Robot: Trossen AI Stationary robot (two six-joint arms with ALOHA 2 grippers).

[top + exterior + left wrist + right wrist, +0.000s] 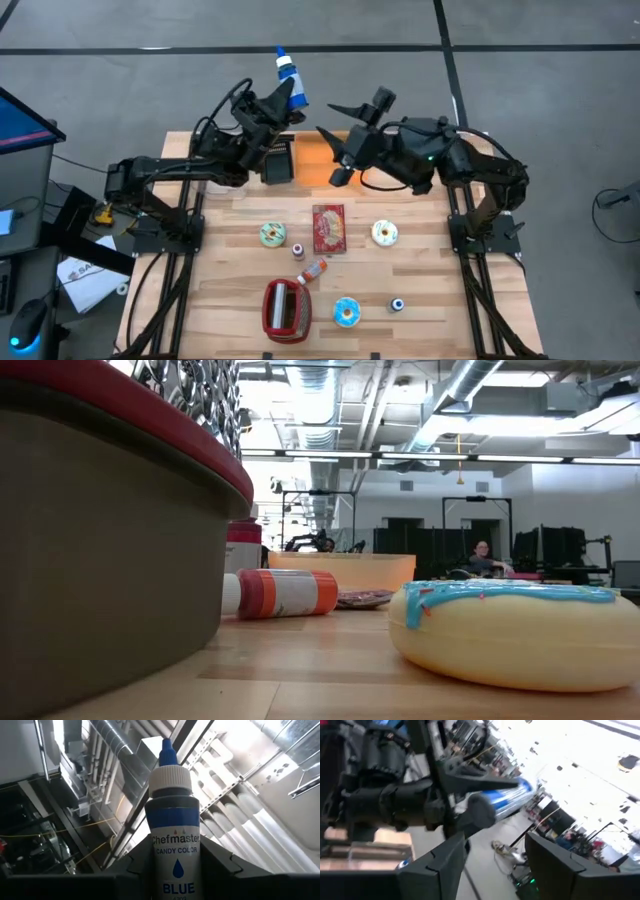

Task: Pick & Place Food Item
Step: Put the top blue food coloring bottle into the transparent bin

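A blue candy-colour bottle [290, 78] with a white cap and blue tip is raised above the table's far edge, with my left gripper [280, 103] shut on it. In the left wrist view the bottle [175, 805] stands between the two fingers, tip pointing up and away from the gripper. My right gripper [330, 125] hovers just right of it over the orange bin [318, 160], open and holding nothing. The right wrist view shows the bottle [507, 797] beyond the right gripper's spread fingers [445, 865]. Neither gripper shows in the low view. My left gripper pinches the bottle's lower body [175, 870] between its two fingers [137, 867], one on each side of the label. The fingers come from below and slant upward, lying along the bottle. The bottle is lifted clear of the table, tilted, cap end up.
On the table lie three iced donuts [272, 235], [385, 233], [347, 312], a red packet [328, 228], a red-rimmed container, and small bottles [315, 270], [397, 304]. A dark block [277, 162] sits beside the bin.
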